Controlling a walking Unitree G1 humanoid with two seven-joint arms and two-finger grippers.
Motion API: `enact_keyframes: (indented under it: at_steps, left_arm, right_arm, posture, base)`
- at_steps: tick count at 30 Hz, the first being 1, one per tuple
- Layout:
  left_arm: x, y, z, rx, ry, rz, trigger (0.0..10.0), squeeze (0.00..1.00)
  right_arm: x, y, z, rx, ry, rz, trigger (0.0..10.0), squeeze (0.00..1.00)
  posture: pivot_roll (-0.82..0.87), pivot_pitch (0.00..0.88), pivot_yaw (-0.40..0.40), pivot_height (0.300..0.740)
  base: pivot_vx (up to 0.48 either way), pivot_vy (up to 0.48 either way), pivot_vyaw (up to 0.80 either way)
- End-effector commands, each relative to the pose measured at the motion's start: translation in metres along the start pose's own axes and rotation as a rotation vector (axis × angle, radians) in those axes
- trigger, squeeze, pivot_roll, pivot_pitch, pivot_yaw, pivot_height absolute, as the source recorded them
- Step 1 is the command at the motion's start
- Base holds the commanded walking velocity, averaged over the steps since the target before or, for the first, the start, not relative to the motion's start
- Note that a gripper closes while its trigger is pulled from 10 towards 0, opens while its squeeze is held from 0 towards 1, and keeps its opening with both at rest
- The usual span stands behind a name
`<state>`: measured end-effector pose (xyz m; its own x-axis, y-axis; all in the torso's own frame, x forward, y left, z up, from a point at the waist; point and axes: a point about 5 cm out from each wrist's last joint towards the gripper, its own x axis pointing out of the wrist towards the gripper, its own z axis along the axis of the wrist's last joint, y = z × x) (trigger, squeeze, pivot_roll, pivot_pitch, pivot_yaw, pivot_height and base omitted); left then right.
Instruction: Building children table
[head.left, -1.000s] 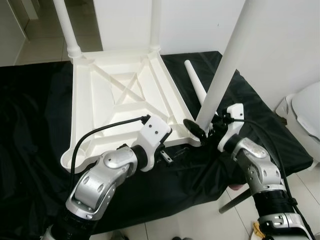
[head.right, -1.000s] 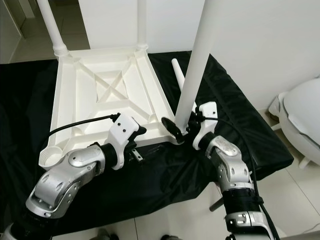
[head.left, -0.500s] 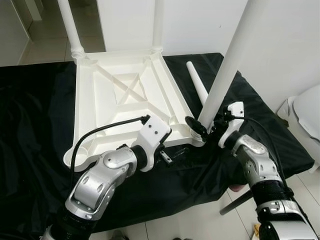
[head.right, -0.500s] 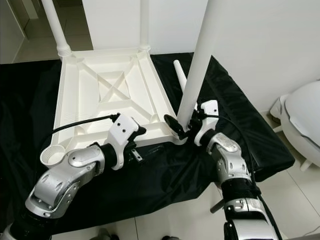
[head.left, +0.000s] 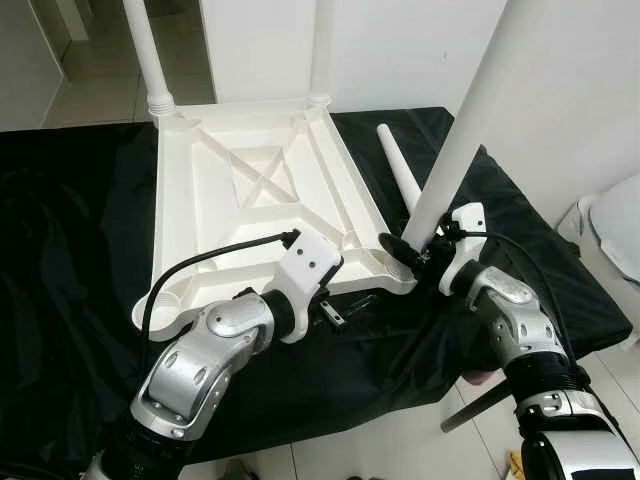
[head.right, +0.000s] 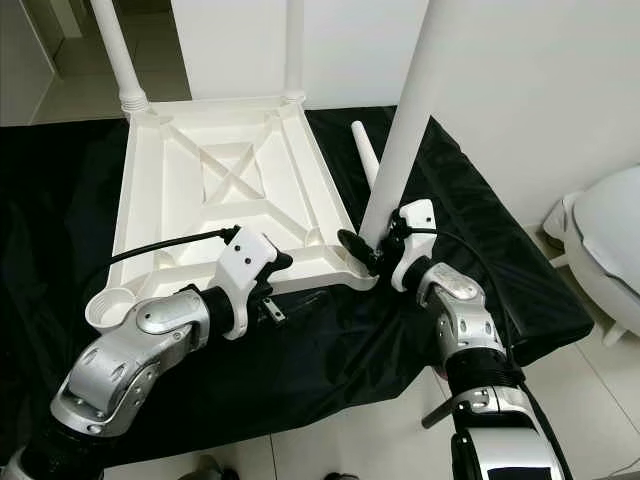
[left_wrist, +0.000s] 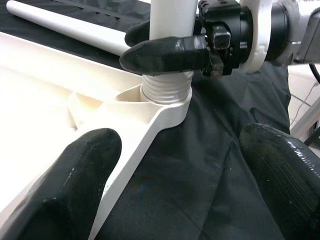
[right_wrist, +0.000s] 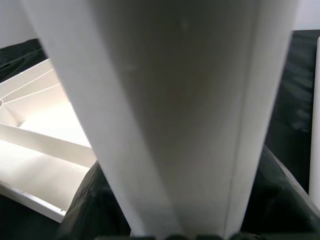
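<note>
Table leg (head.left: 462, 130) clamped by right gripper (head.left: 412, 254) now stands less tilted at corner socket (left_wrist: 165, 95). Whole scene shifted slightly in head views, so camera moved. Right forearm (head.left: 515, 330) drawn in closer under leg.

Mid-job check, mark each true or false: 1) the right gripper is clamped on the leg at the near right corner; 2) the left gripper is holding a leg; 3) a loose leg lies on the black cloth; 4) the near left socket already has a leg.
1) True: the right gripper is shut on the leg at its threaded base.
2) False: the left gripper is open over the tabletop edge.
3) True: the loose leg lies on the black cloth.
4) False: the near left socket is empty.
</note>
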<state>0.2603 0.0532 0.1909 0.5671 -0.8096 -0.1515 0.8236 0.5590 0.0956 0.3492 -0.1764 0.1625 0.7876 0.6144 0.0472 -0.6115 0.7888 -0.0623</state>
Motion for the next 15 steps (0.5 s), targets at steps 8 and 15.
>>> enact_keyframes:
  at_steps: [8,15]
  left_arm:
    - [0.001,0.001,0.003,0.002,-0.01,0.008,10.0,0.0]
    - [0.003,0.002,0.004,0.006,-0.01,0.003,10.0,0.0]
  right_arm:
    - [0.003,0.013,-0.002,0.07,-0.061,-0.167,10.0,0.0]
    - [0.012,0.028,0.002,0.118,-0.119,-0.317,10.0,0.0]
  posture:
    - [-0.01,0.092,-0.017,0.74]
    - [-0.01,0.086,-0.01,0.74]
  base:
    - [0.0,0.0,0.0]
    - [0.0,0.0,0.0]
